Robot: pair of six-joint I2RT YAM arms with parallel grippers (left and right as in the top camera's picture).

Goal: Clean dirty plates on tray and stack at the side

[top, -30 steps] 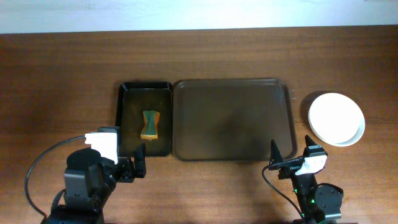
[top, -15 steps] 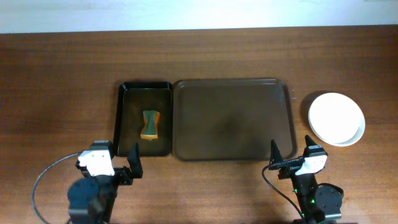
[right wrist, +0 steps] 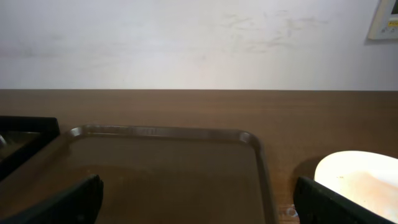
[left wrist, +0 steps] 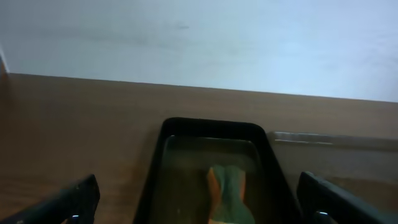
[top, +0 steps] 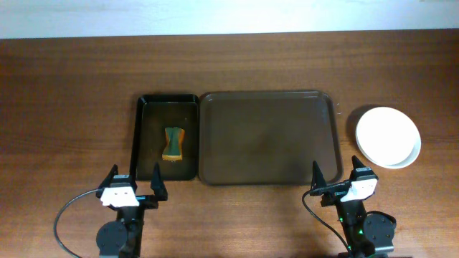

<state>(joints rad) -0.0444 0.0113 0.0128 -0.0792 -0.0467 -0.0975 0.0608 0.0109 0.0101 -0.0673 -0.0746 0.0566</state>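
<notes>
a bare robot test bench, more lab than home: a plain wooden table [top: 72, 86] against an unadorned white wall [right wrist: 186, 43], a small wall-mounted control panel [right wrist: 388, 18], and a loose black cable [top: 58, 223] looping from each gripper's wrist.

- I count two trays: one large brown tray [top: 269, 136] and one narrower black tray [top: 153, 122].
- I count one sponge [top: 173, 142], green and orange, lying in the black tray.
- I count one stack of white plates [top: 388, 136]. Two rims show from overhead, and I cannot tell whether more lie beneath them.
- I count two grippers, the left gripper [top: 134, 176] and the right gripper [top: 336, 172], each with two fingers.
- I count one wooden table [top: 72, 93].
</notes>
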